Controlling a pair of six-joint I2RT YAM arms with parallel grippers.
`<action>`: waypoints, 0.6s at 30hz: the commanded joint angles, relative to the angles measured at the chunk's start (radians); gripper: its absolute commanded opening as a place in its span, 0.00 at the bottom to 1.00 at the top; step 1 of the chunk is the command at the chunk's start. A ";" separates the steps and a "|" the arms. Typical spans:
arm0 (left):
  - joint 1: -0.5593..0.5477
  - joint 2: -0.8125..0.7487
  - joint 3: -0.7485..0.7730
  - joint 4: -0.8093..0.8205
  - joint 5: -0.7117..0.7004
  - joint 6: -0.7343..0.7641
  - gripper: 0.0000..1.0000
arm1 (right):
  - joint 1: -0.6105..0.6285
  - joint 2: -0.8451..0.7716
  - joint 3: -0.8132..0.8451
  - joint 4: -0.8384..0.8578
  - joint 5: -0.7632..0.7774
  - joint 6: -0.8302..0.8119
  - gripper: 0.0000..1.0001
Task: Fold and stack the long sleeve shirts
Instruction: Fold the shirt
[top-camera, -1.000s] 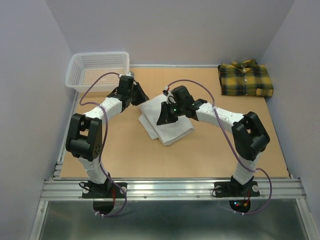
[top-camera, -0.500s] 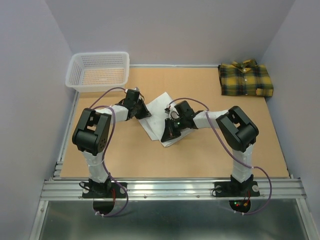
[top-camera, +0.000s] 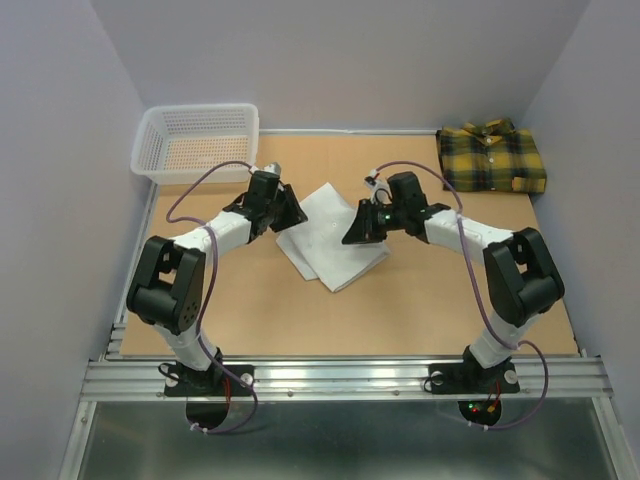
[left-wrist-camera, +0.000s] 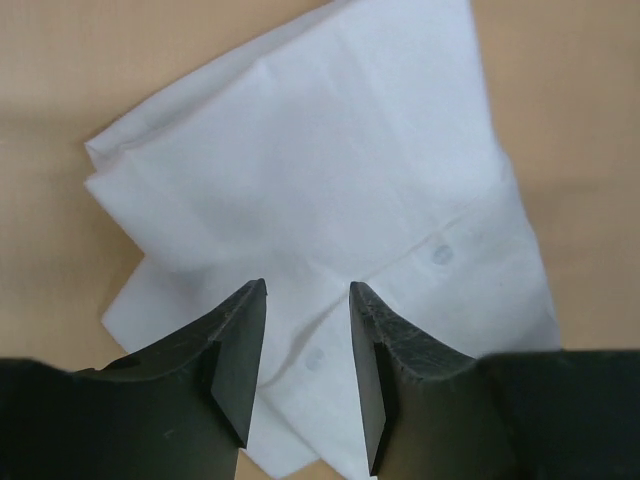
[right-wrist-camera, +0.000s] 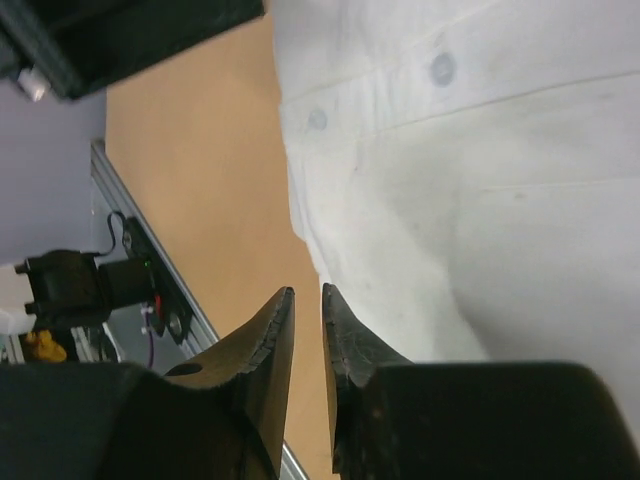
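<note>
Left end effector (left-wrist-camera: 305, 287) spread, right end effector (right-wrist-camera: 306, 292) barely parted, both empty at the white shirt (top-camera: 330, 235): I fear a shallow pinch would drag its folds loose.

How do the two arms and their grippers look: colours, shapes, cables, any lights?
The left arm and the right arm have white links and bulky black joints. A thin purple cable loops along each one. A small green light glows near the right wrist. The left gripper and the right gripper each carry two black, tapered fingers.
</note>
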 joint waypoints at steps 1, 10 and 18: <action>-0.081 -0.144 -0.013 -0.030 -0.016 0.051 0.50 | -0.063 -0.082 0.054 0.004 0.056 0.025 0.24; -0.243 -0.088 -0.056 -0.015 0.035 0.057 0.50 | -0.106 -0.136 0.000 0.005 0.212 0.030 0.45; -0.261 -0.015 -0.039 0.026 0.059 0.061 0.50 | -0.180 -0.367 -0.250 0.056 0.372 0.129 0.79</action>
